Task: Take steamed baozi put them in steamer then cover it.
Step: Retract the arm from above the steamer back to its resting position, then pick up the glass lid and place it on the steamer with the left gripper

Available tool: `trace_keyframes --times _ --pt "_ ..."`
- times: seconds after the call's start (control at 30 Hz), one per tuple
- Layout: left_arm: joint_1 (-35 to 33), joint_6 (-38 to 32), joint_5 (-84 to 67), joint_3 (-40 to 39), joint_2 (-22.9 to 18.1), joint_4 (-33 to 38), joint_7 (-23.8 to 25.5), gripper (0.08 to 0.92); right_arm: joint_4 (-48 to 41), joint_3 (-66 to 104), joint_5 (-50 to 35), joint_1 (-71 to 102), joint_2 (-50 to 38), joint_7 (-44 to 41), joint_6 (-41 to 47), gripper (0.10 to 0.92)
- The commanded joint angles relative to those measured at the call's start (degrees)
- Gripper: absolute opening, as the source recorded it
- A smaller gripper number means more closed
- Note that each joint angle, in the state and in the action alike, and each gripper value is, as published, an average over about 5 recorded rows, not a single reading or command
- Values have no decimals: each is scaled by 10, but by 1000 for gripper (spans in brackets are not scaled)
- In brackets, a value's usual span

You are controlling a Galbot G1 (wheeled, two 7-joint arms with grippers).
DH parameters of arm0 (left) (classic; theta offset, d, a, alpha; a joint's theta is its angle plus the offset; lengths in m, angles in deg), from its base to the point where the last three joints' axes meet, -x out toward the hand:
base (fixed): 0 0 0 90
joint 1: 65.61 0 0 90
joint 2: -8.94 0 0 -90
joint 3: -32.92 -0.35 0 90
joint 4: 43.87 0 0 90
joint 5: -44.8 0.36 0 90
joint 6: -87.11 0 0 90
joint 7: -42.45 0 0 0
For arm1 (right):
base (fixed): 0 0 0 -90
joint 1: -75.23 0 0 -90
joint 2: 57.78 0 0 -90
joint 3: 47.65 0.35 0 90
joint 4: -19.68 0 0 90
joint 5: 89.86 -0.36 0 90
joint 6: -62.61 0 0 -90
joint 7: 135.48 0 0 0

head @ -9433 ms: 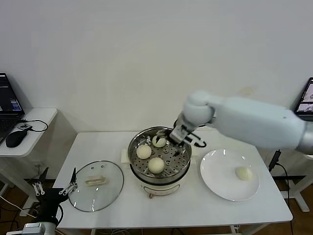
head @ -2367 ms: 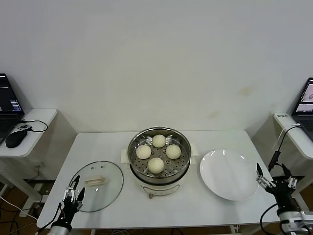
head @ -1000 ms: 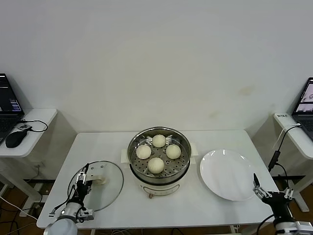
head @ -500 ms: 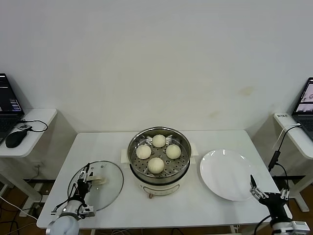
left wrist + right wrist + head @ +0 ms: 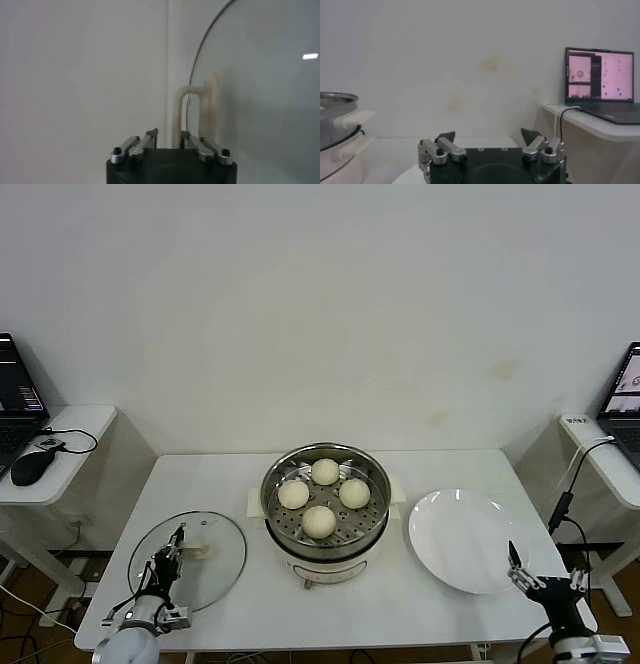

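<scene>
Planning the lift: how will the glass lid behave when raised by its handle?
The cover is likely rigid, glass with a metal rim, so fragile if dropped. Held only at its cream handle by the left gripper, it may swing or tilt. The smooth handle could slip. The right gripper is parked by the plate.

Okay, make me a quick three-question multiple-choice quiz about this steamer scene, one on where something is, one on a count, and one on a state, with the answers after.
1. Where is the cover?
A. on the steamer
B. on the table, on the robot's left of the steamer
C. on the white plate

2. How many steamed baozi lie in the steamer?
A. two
B. three
C. four

3. What is the left gripper doing?
A. shut on the cover's handle
B. open above the plate
C. holding a bun

Answers: 1 B, the glass cover lies left of the steamer; 2 C, four buns sit on the perforated tray; 3 A, the fingers close on the cream handle, while the white plate is bare.
</scene>
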State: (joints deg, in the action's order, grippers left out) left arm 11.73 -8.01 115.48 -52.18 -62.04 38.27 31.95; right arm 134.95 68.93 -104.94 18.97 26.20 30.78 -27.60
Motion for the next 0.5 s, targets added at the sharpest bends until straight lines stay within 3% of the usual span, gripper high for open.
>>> trace_keyframes --times 0.03,0.5 --pt "-21 -2 -14 15 21 50 -19 170 4 -8 6 6 -5 -1 -2 823" --pt "-31 44 -110 59 136 206 85 152 6 -22 22 15 -11 -6 -6 823"
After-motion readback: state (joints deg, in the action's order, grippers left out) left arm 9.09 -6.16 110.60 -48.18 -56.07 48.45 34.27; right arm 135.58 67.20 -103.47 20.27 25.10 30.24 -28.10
